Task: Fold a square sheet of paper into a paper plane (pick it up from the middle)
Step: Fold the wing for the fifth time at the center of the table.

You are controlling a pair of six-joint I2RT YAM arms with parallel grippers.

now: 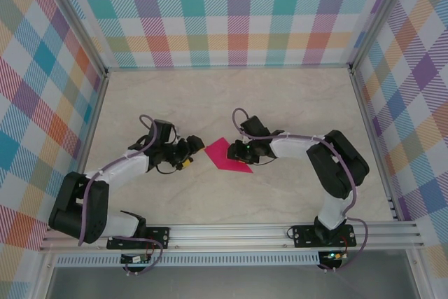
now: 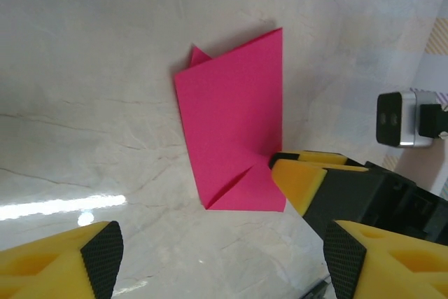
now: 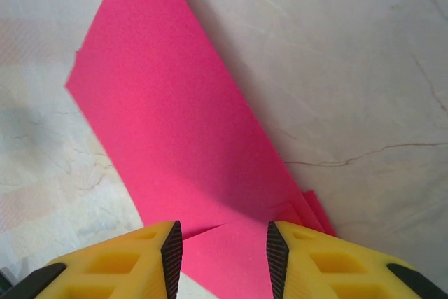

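The square sheet of paper [image 1: 225, 156] is magenta-pink and lies flat on the table, folded into a slanted four-sided shape with one corner turned in. In the left wrist view the paper [image 2: 234, 124] lies ahead of my left gripper [image 2: 222, 264]. That gripper is open wide, low over bare table, and touches nothing. My right gripper [image 3: 224, 257] stands open over the near end of the paper [image 3: 182, 124], jaws apart with the folded flap between them. One of its yellow fingers [image 2: 297, 181] rests at the paper's edge. From above, my left gripper [image 1: 197, 153] and right gripper [image 1: 236, 152] flank the paper.
The pale marble tabletop [image 1: 210, 96] is bounded by plaid walls [image 1: 231, 12] at the back and on both sides. An aluminium rail [image 1: 231, 232] carrying both arm bases runs along the near edge. There is free room behind the paper.
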